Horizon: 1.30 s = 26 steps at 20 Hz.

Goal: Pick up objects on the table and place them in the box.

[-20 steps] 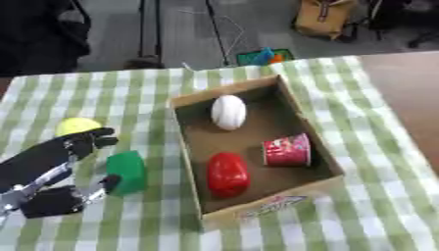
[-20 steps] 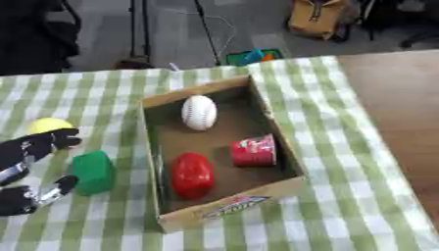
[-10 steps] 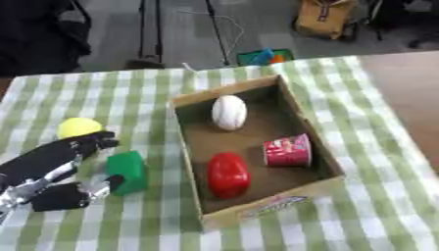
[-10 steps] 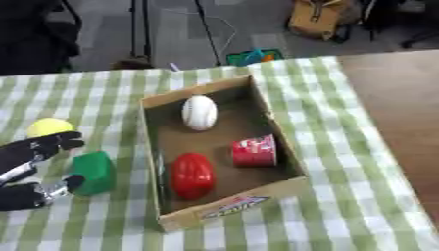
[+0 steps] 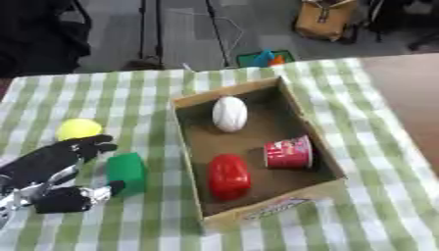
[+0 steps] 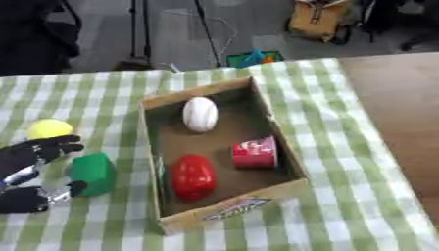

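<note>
Left hand [image 5: 53, 171] at near-left, over the green-and-white checked tablecloth [image 5: 377, 206]. Fingers reach toward the green block [image 5: 127, 171]: upper fingers [image 5: 85, 146] end at the block's far-left corner, thumb [image 5: 79, 197] comes in at its near-left corner. Block sits in the gap between them. Hand is spread, not clenched; contact at the thumb tip looks likely but I can't tell for sure, and nothing is wrapped around the block. Block is flat on the cloth, just left of the box's left wall, not touching it.

Right hand: not visible in either view.

Cardboard box [image 5: 190, 162] sits centre, long axis running near-far, slightly rotated, printed label on the near flap. Contents near to far:
- red rounded object [image 5: 229, 177], near-left part of the box floor
- red can-like container [image 5: 287, 152] with white print, lying on its side against the right wall, just right of and a bit farther than the red object
- white baseball [image 5: 230, 113], far end, apart from the other two

Yellow ball [image 5: 78, 129] on the cloth, beyond the fingertips, close to them, left of the box and still outside it.

Bare wooden tabletop [image 6: 394, 98] shows to the right of the cloth.
</note>
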Motion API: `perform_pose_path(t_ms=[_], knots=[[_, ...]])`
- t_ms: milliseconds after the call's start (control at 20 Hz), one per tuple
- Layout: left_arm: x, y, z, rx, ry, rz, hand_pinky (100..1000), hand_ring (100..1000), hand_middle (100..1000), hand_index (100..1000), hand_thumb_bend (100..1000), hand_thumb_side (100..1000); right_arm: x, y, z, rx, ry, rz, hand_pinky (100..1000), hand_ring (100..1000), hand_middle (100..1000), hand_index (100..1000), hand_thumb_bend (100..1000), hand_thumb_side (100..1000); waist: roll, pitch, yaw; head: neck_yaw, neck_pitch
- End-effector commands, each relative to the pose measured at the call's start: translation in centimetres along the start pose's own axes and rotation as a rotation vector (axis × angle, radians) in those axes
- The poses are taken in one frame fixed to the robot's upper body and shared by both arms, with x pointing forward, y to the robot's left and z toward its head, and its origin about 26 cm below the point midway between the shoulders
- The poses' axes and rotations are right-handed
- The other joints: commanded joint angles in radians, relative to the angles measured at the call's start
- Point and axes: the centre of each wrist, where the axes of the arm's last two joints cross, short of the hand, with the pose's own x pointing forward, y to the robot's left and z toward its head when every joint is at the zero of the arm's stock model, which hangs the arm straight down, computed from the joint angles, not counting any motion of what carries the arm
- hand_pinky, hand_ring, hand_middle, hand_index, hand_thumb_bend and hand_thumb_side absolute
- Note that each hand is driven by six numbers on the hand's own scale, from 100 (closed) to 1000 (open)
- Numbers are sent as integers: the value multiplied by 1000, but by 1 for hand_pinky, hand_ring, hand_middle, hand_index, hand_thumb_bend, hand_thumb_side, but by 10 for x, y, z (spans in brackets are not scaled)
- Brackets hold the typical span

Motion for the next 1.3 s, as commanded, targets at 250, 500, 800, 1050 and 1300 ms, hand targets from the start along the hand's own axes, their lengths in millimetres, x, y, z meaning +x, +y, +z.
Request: perform_pose_path(t_ms=[250,500,800,1050,1300], knots=[[-3,8,-4,-36,-5,-29,1000,1000,1000,1000,517,1000,7,2,-6,2,-27,-29,625,702,586,740,100,636,-1,-15,-4,6,-13],[-4,8,-7,-58,-8,-34,1000,1000,1000,1000,526,1000,7,2,-6,4,-25,-29,626,702,586,741,100,634,0,-13,-6,8,-14],[-6,9,-11,-70,5,-49,1000,1000,1000,1000,526,1000,7,2,-6,7,-22,-29,626,702,585,738,100,631,3,-13,-9,10,-17],[-7,9,-13,-83,12,-64,1000,1000,1000,1000,512,1000,7,1,-6,8,-21,-29,627,704,585,737,100,625,4,-11,-12,11,-18],[-7,9,-14,-89,1,-73,1000,1000,1000,1000,481,1000,7,1,-6,8,-19,-27,628,704,585,737,100,624,4,-9,-13,12,-17]])
